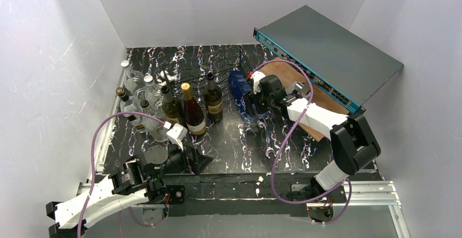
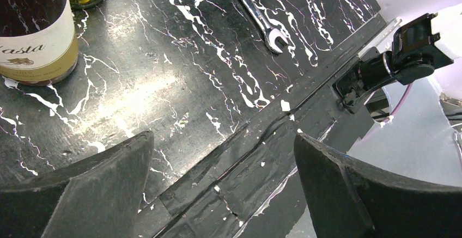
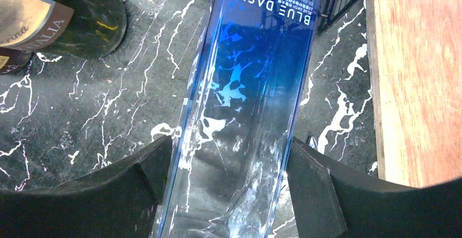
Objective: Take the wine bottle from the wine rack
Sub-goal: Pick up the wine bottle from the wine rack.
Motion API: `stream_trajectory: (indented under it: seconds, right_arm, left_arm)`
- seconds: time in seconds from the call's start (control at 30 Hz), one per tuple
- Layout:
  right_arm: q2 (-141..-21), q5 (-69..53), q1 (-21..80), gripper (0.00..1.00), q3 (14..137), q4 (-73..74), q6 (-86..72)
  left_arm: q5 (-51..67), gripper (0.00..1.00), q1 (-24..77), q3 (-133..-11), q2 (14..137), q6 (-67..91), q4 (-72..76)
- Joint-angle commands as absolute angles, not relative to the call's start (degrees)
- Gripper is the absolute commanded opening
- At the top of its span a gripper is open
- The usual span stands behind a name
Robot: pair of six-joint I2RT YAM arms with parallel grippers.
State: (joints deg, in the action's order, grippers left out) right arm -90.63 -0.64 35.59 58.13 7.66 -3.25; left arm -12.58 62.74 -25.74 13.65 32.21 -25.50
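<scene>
1. Two arms, top view: right gripper (image 1: 249, 103) clamps the blue wine bottle (image 1: 238, 83), which lies at the front right of the wire wine rack (image 1: 223, 63). Left gripper (image 1: 204, 162) sits low near the table's front edge. Upright bottles (image 1: 174, 107) cluster at left.
2. Left wrist: left gripper (image 2: 223, 189) spread wide, empty, over the black marbled table (image 2: 163, 85); wrench (image 2: 256, 14) beyond.
3. Right wrist: fingers (image 3: 125, 194) press both sides of the blue wine bottle (image 3: 256, 69); rack wire (image 3: 340, 1) beside its far end.

Wine rack (image 1: 218, 63) was set at the back centre of the worktop (image 1: 229, 145). Wine bottle (image 1: 239, 85) was found lying with its far end at the rack's right end and was clasped by the right claw (image 1: 251, 104). Upright bottles (image 1: 180, 107) were grouped to its left. A box (image 1: 332, 47) was propped over a board (image 1: 289, 74) to its right.
</scene>
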Motion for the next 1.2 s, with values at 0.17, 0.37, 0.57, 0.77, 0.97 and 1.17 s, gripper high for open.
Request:
stream_trajectory:
  seconds: [0.17, 0.37, 0.57, 0.77, 0.97, 1.17]
  right_arm:
    - [-83.6, -4.8, 36.0, 0.12, 55.8, 8.1, -2.2]
    - [-81.3, -5.5, 36.0, 0.11, 55.1, 10.2, -1.1]
    - [-79.7, -5.9, 36.0, 0.10, 54.7, 12.4, -0.2]
    - [-78.3, -6.4, 36.0, 0.10, 53.9, 13.6, 1.5]
    - [-76.5, -7.1, 35.8, 0.09, 53.0, 15.3, 2.6]
    - [-74.7, -8.1, 35.5, 0.08, 51.9, 17.3, 3.3]
  left_arm:
    - [-12.6, 0.99, 62.8, -26.5, 13.9, 31.8, -25.9]
    - [-11.8, 0.99, 62.9, -26.9, 14.2, 31.5, -25.9]
    - [-10.0, 0.99, 62.8, -26.3, 14.7, 30.6, -24.4]
    - [-8.8, 0.99, 62.8, -26.6, 16.0, 29.8, -23.4]
    - [-7.2, 0.99, 62.8, -26.7, 17.0, 28.8, -22.3]
    - [-6.1, 0.99, 62.8, -26.4, 17.8, 27.6, -20.4]
